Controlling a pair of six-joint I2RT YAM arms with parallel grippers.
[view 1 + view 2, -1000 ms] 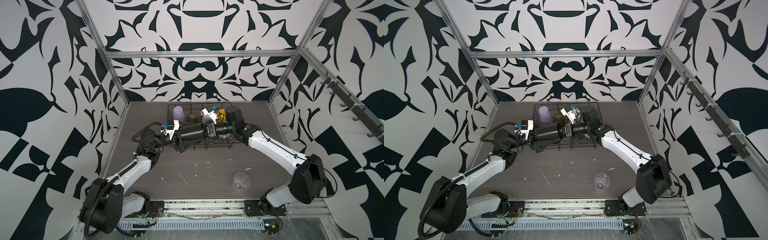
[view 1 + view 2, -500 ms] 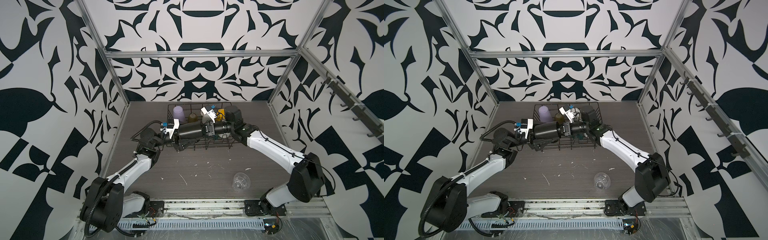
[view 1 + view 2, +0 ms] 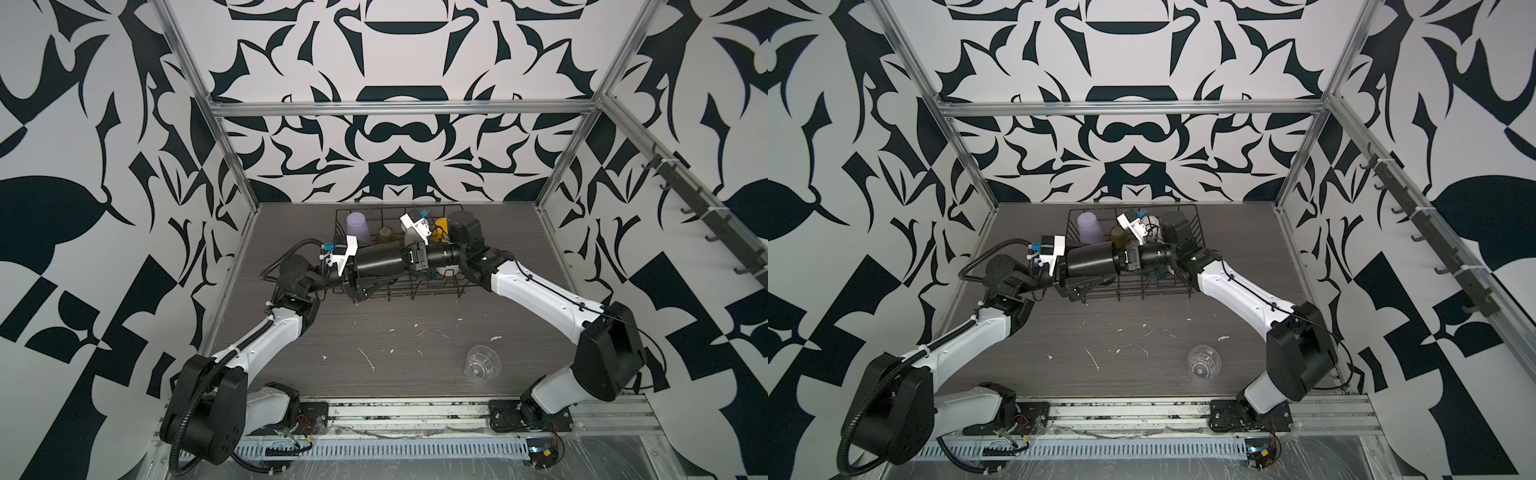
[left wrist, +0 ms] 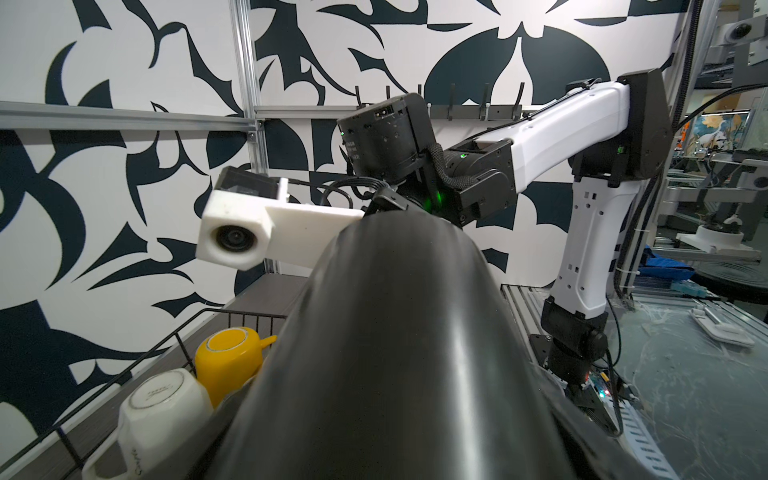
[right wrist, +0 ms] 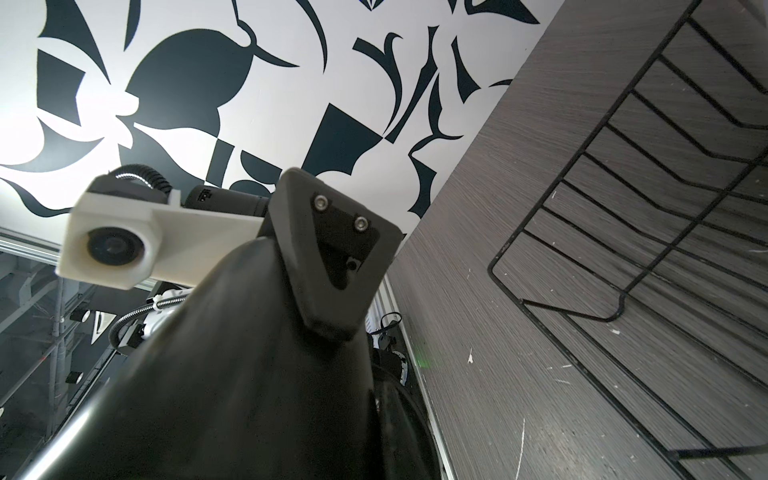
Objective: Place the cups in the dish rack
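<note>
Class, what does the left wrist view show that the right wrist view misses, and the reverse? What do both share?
Left wrist only: a yellow mug and a cream mug, upside down in the dish rack, and the right arm. Right wrist only: the left arm's finger against the black mug. Both: that mug, filling the foreground, and the wire rack.

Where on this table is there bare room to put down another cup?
Widest bare patch: the table between the dish rack and the front rail, left of the clear glass. A narrower strip lies right of the rack. Crowded: the rack's far row with lilac tumbler, amber glass, yellow mug, and its near left, under the black mug.
</note>
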